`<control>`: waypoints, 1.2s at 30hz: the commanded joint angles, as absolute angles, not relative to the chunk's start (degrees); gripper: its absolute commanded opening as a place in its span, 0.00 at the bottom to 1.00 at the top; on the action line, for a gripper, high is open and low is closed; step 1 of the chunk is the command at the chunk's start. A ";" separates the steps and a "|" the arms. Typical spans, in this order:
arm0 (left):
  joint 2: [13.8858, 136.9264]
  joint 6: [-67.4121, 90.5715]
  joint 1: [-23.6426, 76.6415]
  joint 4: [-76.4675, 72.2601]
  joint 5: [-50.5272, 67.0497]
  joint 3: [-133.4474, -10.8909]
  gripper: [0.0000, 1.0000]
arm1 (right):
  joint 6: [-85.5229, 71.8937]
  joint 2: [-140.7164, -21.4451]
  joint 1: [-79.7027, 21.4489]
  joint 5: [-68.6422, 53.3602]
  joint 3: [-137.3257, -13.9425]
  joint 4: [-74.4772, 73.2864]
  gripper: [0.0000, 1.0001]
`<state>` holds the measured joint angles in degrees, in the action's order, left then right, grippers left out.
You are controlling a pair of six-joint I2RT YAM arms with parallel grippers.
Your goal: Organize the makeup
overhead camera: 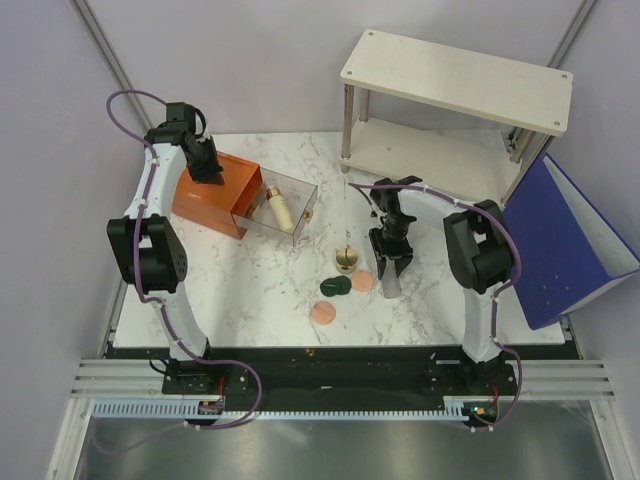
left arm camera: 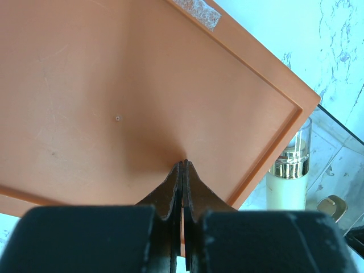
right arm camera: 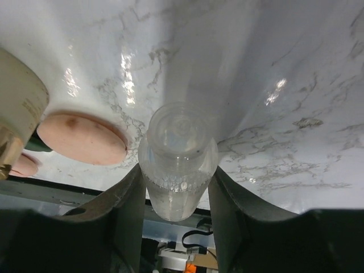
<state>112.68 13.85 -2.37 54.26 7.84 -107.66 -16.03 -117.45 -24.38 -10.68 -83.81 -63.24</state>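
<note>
My right gripper (overhead camera: 390, 272) is shut on the clear tube (overhead camera: 392, 286), its fingers (right arm camera: 128, 199) pressed on both sides of the tube (right arm camera: 178, 156). Just left of it are the gold-lidded jar (overhead camera: 346, 260), the dark green compact (overhead camera: 335, 286) and two peach discs (overhead camera: 362, 283) (overhead camera: 324, 313); both discs show in the right wrist view, one only partly. The cream bottle (overhead camera: 278, 207) with gold cap (left arm camera: 290, 165) lies in the clear drawer (overhead camera: 300, 195). My left gripper (overhead camera: 206, 165) is shut and empty, its tips (left arm camera: 183, 165) on top of the orange-brown box (left arm camera: 142, 85).
The orange-brown box (overhead camera: 212, 195) stands at the back left with its clear drawer pulled out to the right. A white two-tier shelf (overhead camera: 455, 75) stands at the back right. A blue bin (overhead camera: 570, 240) leans at the right edge.
</note>
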 commanded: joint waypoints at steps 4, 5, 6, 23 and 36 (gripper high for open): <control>115.58 11.69 -1.85 61.00 5.98 -103.89 0.02 | -12.40 -116.46 -24.52 -9.66 -97.00 -61.79 0.00; 115.58 11.78 -1.85 60.91 5.98 -103.89 0.02 | -12.31 -116.19 -24.52 -11.15 -98.77 -61.79 0.00; 115.58 11.78 -1.85 61.00 6.15 -103.63 0.02 | -12.22 -116.02 -24.52 -12.55 -100.44 -61.53 0.00; 116.89 11.43 -1.93 61.09 7.91 -105.12 0.02 | -30.40 -128.21 -29.00 -40.60 -129.97 -33.22 0.00; 117.77 11.51 -1.85 61.52 8.35 -106.08 0.02 | -36.12 -135.53 -36.74 -38.06 -135.71 -28.30 0.00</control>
<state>112.84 13.58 -2.39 54.43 8.08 -107.90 -34.33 -135.50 -36.27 -37.28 -133.56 -32.10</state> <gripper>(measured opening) 0.022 0.500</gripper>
